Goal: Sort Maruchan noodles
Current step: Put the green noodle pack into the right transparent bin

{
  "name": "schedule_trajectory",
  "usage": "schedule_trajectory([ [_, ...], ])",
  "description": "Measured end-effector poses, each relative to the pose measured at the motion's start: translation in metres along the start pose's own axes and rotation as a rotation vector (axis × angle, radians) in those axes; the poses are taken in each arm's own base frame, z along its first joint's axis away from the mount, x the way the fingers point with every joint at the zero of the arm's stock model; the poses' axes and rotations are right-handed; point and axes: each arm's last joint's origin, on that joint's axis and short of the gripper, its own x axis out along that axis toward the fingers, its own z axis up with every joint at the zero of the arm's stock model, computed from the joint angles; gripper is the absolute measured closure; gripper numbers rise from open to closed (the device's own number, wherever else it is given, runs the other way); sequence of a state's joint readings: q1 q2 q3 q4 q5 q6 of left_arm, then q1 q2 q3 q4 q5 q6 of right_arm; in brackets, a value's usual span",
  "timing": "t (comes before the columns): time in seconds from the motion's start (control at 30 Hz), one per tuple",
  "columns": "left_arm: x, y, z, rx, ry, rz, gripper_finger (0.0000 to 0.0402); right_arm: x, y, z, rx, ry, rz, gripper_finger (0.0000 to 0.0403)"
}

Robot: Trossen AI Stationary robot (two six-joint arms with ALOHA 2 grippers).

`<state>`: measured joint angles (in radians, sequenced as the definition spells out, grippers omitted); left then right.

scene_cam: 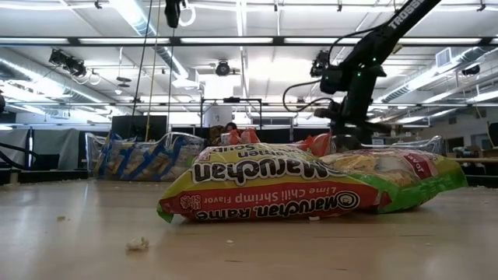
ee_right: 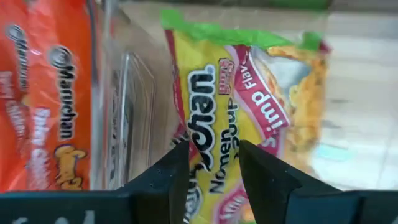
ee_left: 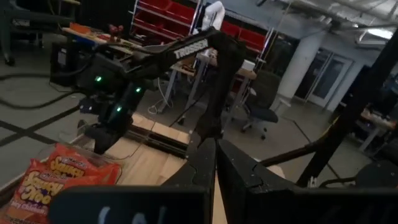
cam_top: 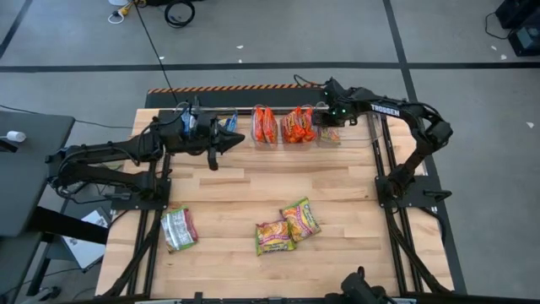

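Packet [ee_right: 249, 124] just beyond parted fingers [ee_right: 168, 180]

Right arm reaches from its base at the counter's right edge, elbow bent, forearm running leftward along the far edge; its claw [ee_right: 211, 163] points down, fingers [ee_right: 264, 177] parted. Left arm extends rightward from the left-side base along the far edge; its claw [cam_top: 232, 138] has fingers pressed together.

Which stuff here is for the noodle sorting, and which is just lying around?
For the job:
- yellow-green noodle packets
- packet by the left edge
- orange packets in the clear bins
- right gripper

Just lying about:
- crumb
- cables on the floor
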<state>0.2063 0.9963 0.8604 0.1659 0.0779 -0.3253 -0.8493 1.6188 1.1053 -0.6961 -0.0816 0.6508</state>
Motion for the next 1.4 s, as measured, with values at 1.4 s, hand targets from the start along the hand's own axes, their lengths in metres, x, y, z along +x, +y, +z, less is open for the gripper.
schedule_trajectory([
  [1.4,-0.020,0.004,0.016,-0.099,-0.058,-0.018,0.0381,0.029,-0.090,-0.022,0.092,-0.117,0.853,0.0397],
])
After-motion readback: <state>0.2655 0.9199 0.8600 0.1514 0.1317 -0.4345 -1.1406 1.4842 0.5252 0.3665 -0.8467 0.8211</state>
